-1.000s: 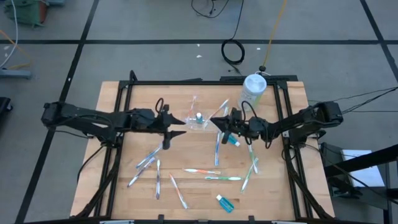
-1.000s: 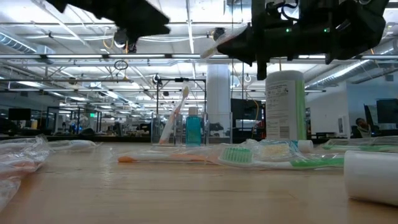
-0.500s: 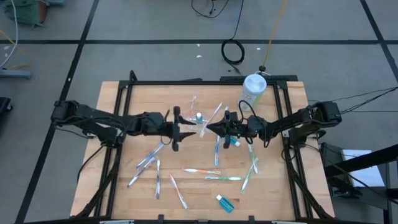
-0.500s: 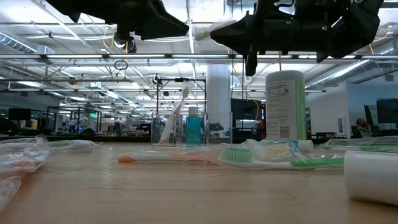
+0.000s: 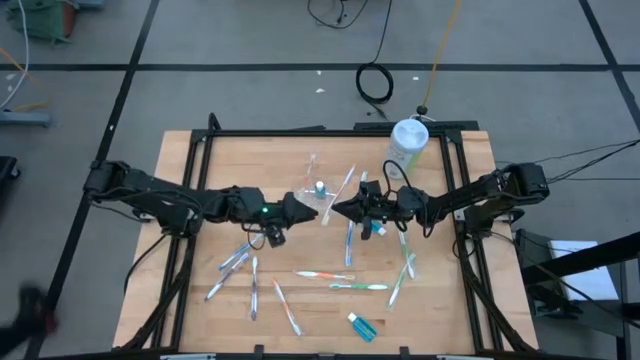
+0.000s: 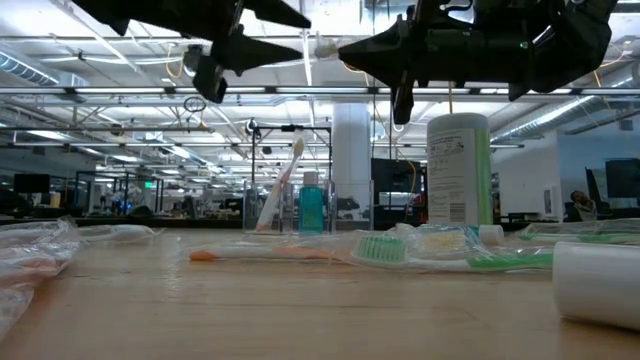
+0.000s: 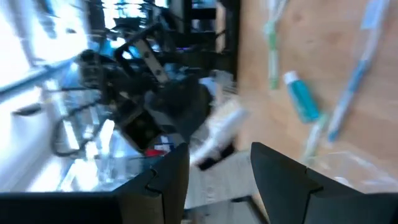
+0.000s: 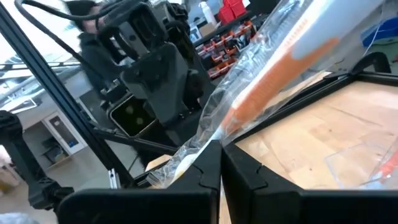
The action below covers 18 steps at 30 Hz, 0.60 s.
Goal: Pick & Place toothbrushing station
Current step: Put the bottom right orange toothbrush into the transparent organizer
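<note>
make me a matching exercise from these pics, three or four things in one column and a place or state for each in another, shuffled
Things:
1. right gripper
2. left gripper
3. white-and-green canister
4. small blue bottle

Places or states:
A. upright at the table's far right corner
B. jaws open, nothing between them
C. standing in the clear toothbrush holder
D. shut on a plastic-wrapped toothbrush

Pairs: 1-D, 2-B, 3-A, 4-C

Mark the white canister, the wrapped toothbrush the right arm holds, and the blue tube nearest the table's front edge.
white canister (image 5: pixel 408 141), high view, lid.
wrapped toothbrush (image 8: pixel 283 68), right wrist view, orange handle.
blue tube (image 5: pixel 362 326), high view, body.
</note>
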Each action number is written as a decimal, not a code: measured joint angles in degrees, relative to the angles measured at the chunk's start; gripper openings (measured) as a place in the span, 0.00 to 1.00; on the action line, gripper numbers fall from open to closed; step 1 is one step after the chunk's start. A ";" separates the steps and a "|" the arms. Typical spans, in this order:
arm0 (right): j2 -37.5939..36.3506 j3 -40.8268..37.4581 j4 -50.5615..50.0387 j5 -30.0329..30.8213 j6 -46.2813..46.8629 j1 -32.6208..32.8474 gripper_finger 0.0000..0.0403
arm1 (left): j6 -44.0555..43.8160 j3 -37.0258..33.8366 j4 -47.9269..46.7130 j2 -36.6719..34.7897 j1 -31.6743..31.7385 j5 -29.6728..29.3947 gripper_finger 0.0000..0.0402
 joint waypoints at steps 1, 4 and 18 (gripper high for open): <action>0.00 0.00 0.05 0.01 -0.02 0.00 0.00 | 1.14 0.00 1.66 0.71 0.02 -0.04 0.44; 0.00 0.00 0.10 0.02 -0.02 0.02 0.00 | 4.39 0.00 6.48 3.76 0.20 -0.03 0.44; 0.00 0.00 -0.40 -0.08 -0.17 0.02 0.00 | 19.89 0.00 16.91 11.05 2.65 -0.32 0.44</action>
